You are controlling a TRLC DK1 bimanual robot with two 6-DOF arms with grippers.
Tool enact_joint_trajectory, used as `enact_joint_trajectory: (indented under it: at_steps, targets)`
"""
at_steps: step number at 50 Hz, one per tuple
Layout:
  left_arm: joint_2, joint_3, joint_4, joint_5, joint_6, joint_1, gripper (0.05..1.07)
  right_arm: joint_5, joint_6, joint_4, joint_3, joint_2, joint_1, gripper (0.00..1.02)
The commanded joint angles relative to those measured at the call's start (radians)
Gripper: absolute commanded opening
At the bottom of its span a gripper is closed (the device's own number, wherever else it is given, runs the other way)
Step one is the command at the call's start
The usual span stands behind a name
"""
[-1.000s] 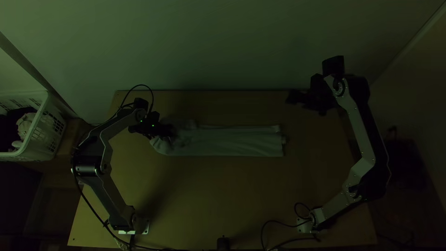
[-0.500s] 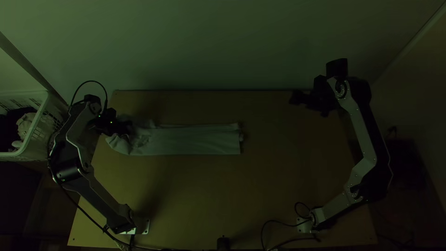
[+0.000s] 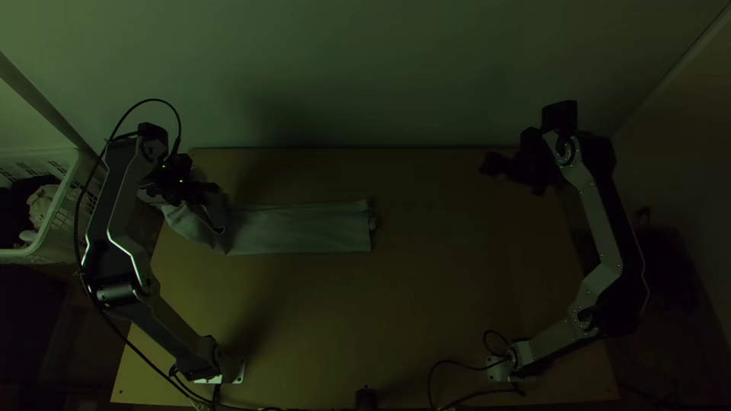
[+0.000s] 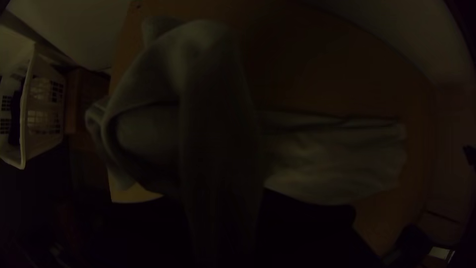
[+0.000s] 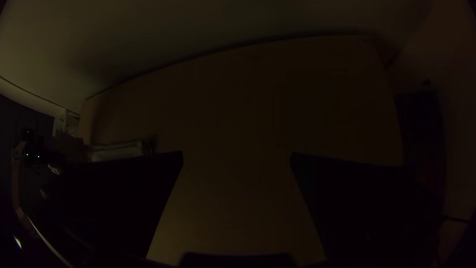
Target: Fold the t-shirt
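The pale t-shirt lies as a long narrow folded strip on the left half of the table, its left end lifted and bunched. At that raised end is my left gripper, shut on the fabric. In the left wrist view the t-shirt rises in a thick fold to the left gripper. Over the table's far right part, my right gripper is well apart from the cloth. The right wrist view shows the right gripper open, with bare table between its fingers.
A white laundry basket holding clothes stands just beyond the table's left edge. The wooden table meets a wall at its far side. Cables lie near the right arm's base.
My left gripper has moved left, drawing the t-shirt along the table with it, and the held end is now raised more. The right arm has shifted only slightly to the right.
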Motion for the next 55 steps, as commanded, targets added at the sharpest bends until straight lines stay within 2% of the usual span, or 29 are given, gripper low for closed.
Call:
enact_joint_trajectory:
  at_steps: [1, 16, 29, 43, 44, 46, 50, 51, 55]
  targets:
    - [-0.06, 0.024, -0.05, -0.019, -0.047, -0.118, 0.08, -0.01, -0.017, 0.002, -0.028, -0.05, -0.024, 0.99]
    - [-0.023, 0.077, -0.067, -0.03, -0.171, -0.393, 0.08, -0.013, -0.026, 0.002, -0.091, -0.112, -0.073, 0.99]
    - [0.115, 0.238, -0.096, -0.03, -0.323, -0.563, 0.08, -0.017, -0.026, 0.015, -0.159, -0.165, -0.102, 0.99]
    - [0.256, 0.348, -0.12, -0.1, -0.351, -0.69, 0.09, -0.028, -0.039, 0.016, -0.195, -0.198, -0.142, 0.99]
    - [0.267, 0.356, -0.12, -0.102, -0.351, -0.698, 0.12, -0.029, -0.042, 0.016, -0.199, -0.199, -0.143, 0.99]
    - [0.285, 0.37, -0.122, -0.1, -0.357, -0.71, 0.32, -0.031, -0.043, 0.019, -0.209, -0.205, -0.148, 0.99]
    - [0.315, 0.383, -0.124, -0.1, -0.362, -0.747, 0.96, -0.033, -0.043, 0.03, -0.231, -0.211, -0.151, 0.99]
    - [0.322, 0.388, -0.124, -0.1, -0.363, -0.758, 1.05, -0.033, -0.043, 0.036, -0.238, -0.213, -0.151, 0.99]
    - [0.344, 0.434, -0.124, -0.096, -0.378, -0.804, 1.03, -0.033, -0.043, 0.047, -0.263, -0.219, -0.151, 0.99]
